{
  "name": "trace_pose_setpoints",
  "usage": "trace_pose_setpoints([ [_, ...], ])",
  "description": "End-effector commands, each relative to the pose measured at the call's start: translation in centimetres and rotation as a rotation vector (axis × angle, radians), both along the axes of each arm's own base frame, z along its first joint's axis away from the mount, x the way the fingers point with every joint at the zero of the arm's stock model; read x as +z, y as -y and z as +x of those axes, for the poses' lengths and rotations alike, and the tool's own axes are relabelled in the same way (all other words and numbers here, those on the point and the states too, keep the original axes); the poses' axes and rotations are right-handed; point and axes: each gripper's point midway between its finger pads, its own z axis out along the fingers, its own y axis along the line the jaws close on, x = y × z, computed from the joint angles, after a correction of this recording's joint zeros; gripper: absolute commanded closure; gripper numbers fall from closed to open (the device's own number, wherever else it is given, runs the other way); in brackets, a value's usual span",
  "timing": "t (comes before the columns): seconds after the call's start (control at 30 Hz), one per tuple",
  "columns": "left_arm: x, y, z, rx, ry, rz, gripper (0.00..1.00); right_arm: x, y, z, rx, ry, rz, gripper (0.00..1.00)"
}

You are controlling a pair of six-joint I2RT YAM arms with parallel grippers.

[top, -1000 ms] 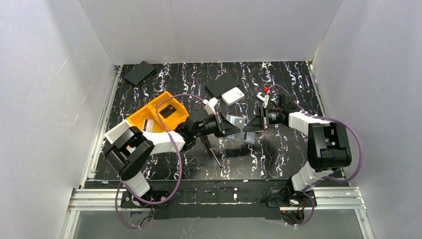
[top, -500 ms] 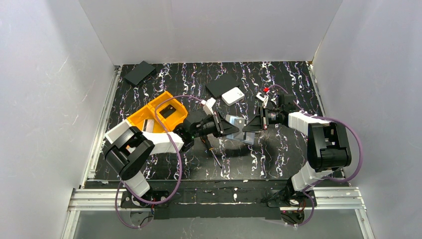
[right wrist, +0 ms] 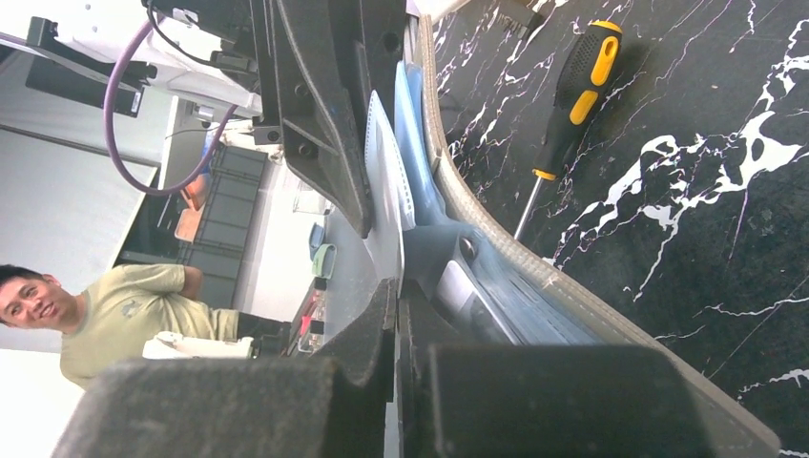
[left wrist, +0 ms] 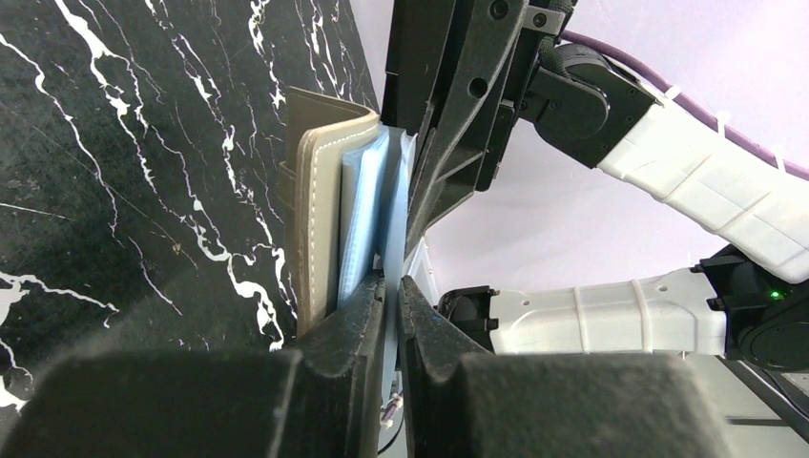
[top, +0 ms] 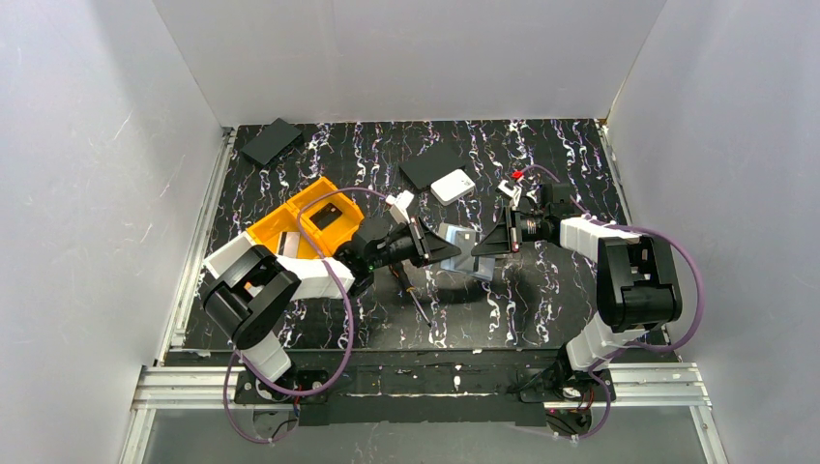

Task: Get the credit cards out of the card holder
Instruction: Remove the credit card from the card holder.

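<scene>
The taupe card holder (top: 476, 263) hangs open above the mat between my two grippers. In the left wrist view its stitched cover (left wrist: 310, 191) stands on edge with pale blue plastic sleeves (left wrist: 363, 200) beside it. My left gripper (left wrist: 393, 286) is shut on the edge of one thin pale blue plastic sleeve. My right gripper (right wrist: 396, 286) is shut on a thin pale sheet at the holder's inner side; the holder's curved taupe cover (right wrist: 515, 253) runs just right of it. In the top view the left gripper (top: 433, 249) and right gripper (top: 486, 246) face each other, tips close.
A screwdriver (right wrist: 577, 81) lies on the mat under the grippers. An orange bin (top: 290, 217) sits by the left arm. A white square box (top: 452, 186) and flat black rectangles (top: 430, 162) (top: 272, 141) lie farther back. White walls enclose the mat.
My left gripper has drawn back a little to the left, away from the right gripper. The right arm has barely moved.
</scene>
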Motion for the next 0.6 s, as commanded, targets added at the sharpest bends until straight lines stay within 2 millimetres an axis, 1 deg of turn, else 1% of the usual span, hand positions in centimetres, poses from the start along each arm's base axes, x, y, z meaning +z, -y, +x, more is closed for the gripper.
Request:
trace_pose_setpoints([
  [0.0, 3.7, -0.62, 0.01, -0.003, 0.085, -0.097, 0.94, -0.59, 0.25, 1.08, -0.029, 0.03, -0.022, 0.91],
  [0.1, 3.64, -0.61, -0.05, -0.008, 0.083, -0.1, 0.97, -0.58, 0.27, 1.07, -0.028, 0.029, -0.019, 0.88],
  [0.27, 3.52, -0.53, -0.02, -0.013, 0.08, -0.107, 0.97, -0.48, 0.26, 1.04, -0.024, 0.028, -0.013, 0.88],
  [0.43, 3.17, -0.73, 0.04, -0.008, 0.072, -0.106, 0.98, -0.43, 0.27, 1.01, -0.02, 0.025, -0.008, 0.91],
  [0.57, 2.83, -1.26, 0.28, 0.009, 0.067, -0.105, 0.99, -0.38, 0.26, 0.98, -0.018, 0.024, -0.006, 0.97],
])
